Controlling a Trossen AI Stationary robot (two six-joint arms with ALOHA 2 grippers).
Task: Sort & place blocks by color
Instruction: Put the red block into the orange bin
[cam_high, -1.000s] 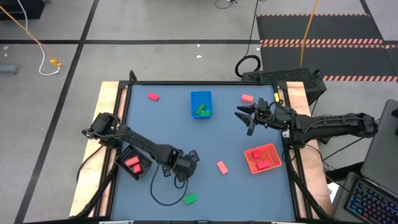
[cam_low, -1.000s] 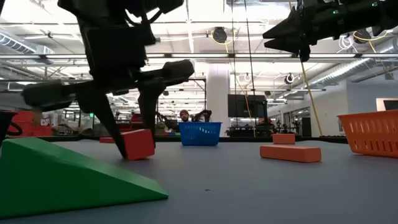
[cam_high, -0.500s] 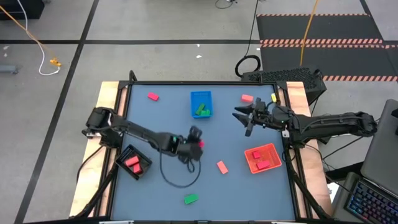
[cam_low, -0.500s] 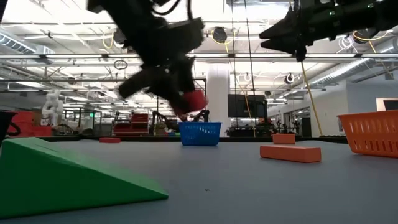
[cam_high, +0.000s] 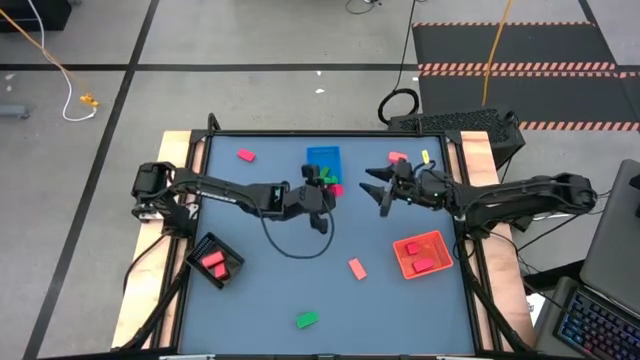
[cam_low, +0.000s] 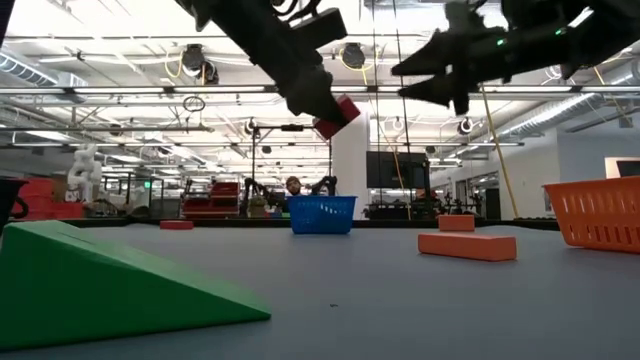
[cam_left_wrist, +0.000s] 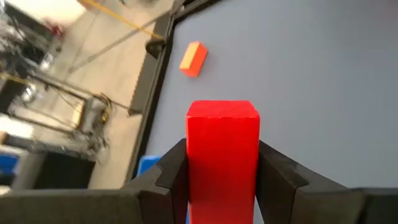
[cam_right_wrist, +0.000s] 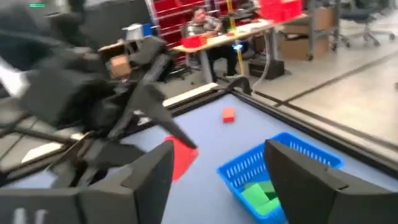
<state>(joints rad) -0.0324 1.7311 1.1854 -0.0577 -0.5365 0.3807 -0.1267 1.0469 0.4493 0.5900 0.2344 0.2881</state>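
Red block (cam_left_wrist: 222, 155) clamped in left gripper (cam_high: 328, 188) beside blue tray (cam_high: 322, 157); right gripper (cam_high: 377, 192) open nearby. Hand over slowly, centered.

High view: you look straight down on the whole table (cam_high: 240, 215).
Low view: you sit at tabletop height, facing across.
Left wrist view: close behind the left gripper (cam_left_wrist: 222, 163).
Right wrist view: close behind the right gripper (cam_right_wrist: 217, 180), sharing the blue tray (cam_right_wrist: 273, 168).
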